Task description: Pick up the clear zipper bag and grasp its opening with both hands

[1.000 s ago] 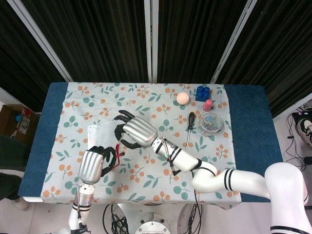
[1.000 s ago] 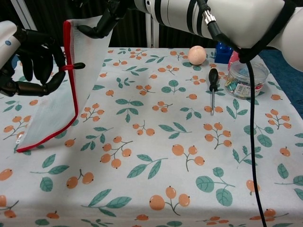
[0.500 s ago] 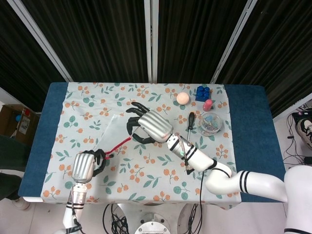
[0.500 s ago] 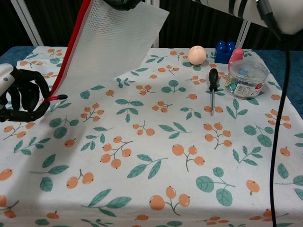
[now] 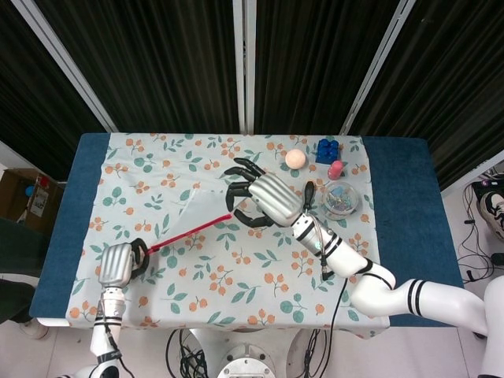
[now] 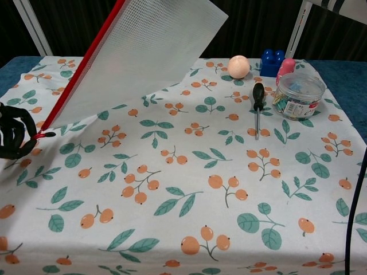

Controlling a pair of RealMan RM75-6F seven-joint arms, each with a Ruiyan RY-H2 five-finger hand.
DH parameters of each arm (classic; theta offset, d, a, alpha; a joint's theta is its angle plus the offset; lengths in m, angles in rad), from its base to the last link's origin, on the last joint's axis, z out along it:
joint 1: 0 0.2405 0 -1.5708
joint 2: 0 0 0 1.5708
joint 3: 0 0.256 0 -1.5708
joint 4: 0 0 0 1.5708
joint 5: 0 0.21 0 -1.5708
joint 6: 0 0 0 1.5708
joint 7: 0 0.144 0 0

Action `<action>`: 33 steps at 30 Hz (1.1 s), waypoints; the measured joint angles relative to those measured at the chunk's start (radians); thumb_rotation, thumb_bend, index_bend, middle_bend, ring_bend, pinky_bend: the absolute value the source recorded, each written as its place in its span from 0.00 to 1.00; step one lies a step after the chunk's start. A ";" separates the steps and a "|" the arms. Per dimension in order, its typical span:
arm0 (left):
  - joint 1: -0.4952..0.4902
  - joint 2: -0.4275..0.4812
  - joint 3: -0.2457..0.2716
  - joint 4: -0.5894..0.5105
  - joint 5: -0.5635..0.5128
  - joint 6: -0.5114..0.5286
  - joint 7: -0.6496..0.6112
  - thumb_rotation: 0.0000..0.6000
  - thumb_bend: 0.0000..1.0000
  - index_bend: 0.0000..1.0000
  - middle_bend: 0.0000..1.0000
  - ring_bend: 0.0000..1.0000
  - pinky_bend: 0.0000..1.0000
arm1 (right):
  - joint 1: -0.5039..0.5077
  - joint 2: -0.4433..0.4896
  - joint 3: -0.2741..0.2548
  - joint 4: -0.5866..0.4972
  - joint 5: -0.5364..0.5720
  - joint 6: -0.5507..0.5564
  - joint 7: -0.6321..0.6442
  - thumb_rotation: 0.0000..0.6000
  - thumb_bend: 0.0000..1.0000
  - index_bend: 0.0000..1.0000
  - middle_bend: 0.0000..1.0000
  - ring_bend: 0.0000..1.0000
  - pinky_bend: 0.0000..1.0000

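Tablecloth (image 6: pixel 189 189) | zipper bag (image 6: pixel 143 51) stretched wider; both robot hands (image 5: pixel 118 264) (image 5: pixel 268 201) pinching it

The clear zipper bag (image 6: pixel 150 48) looks like translucent mesh-textured plastic with a red zip strip. The tablecloth (image 6: pixel 189 189) is matt printed cloth. At two o'clock, the jar (image 6: pixel 299 94) is glossy clear plastic. The right hand (image 5: pixel 268 200) has a brushed-metal back and black fingers (image 5: pixel 239 169).

A taut clear zipper bag (image 6: pixel 143 51) spans between left hand (image 6: pixel 14 132) and right hand (image 5: pixel 264 201). Beyond the right hand, a screwdriver (image 6: pixel 257 109) and plastic jar (image 6: pixel 298 94) stand close together.
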 measured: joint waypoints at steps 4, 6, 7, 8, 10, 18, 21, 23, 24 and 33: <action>0.002 0.015 -0.002 -0.018 -0.006 -0.012 -0.004 1.00 0.41 0.57 0.61 0.54 0.61 | -0.003 -0.003 -0.015 0.009 -0.008 -0.001 -0.003 1.00 0.46 0.92 0.48 0.16 0.07; 0.002 0.036 0.002 -0.049 -0.008 -0.029 -0.011 1.00 0.32 0.35 0.47 0.43 0.57 | -0.003 -0.008 -0.028 0.014 -0.014 -0.005 -0.015 1.00 0.46 0.92 0.48 0.16 0.07; 0.002 0.048 0.004 -0.066 -0.008 -0.037 -0.015 1.00 0.29 0.24 0.39 0.36 0.54 | -0.005 -0.011 -0.035 0.017 -0.017 -0.006 -0.021 1.00 0.46 0.92 0.47 0.16 0.07; 0.002 0.066 0.007 -0.093 -0.007 -0.045 -0.019 1.00 0.26 0.18 0.32 0.31 0.52 | -0.007 -0.014 -0.045 0.020 -0.022 -0.007 -0.029 1.00 0.46 0.92 0.47 0.16 0.07; 0.001 0.097 0.011 -0.137 0.000 -0.051 -0.019 1.00 0.23 0.15 0.26 0.24 0.48 | -0.012 -0.019 -0.065 0.024 -0.030 -0.009 -0.041 1.00 0.46 0.90 0.46 0.16 0.06; 0.003 0.226 0.022 -0.302 0.054 -0.017 0.048 1.00 0.17 0.13 0.22 0.21 0.37 | -0.040 0.002 -0.169 0.023 -0.045 -0.076 -0.094 1.00 0.26 0.24 0.19 0.01 0.00; 0.008 0.266 0.011 -0.334 0.071 0.026 0.067 1.00 0.17 0.13 0.22 0.21 0.34 | -0.039 0.060 -0.208 -0.009 -0.021 -0.172 -0.131 1.00 0.16 0.00 0.07 0.00 0.00; 0.011 0.295 0.000 -0.344 0.073 0.039 0.075 1.00 0.17 0.14 0.22 0.20 0.32 | -0.041 0.120 -0.236 -0.046 0.016 -0.245 -0.163 1.00 0.15 0.00 0.04 0.00 0.00; 0.012 0.308 -0.004 -0.346 0.071 0.041 0.078 1.00 0.17 0.14 0.22 0.20 0.31 | -0.045 0.147 -0.246 -0.064 0.036 -0.269 -0.176 1.00 0.15 0.00 0.04 0.00 0.00; 0.039 0.476 -0.015 -0.354 0.013 0.026 0.087 1.00 0.17 0.19 0.22 0.19 0.24 | -0.183 0.266 -0.279 -0.120 0.126 -0.128 -0.224 1.00 0.21 0.02 0.13 0.00 0.00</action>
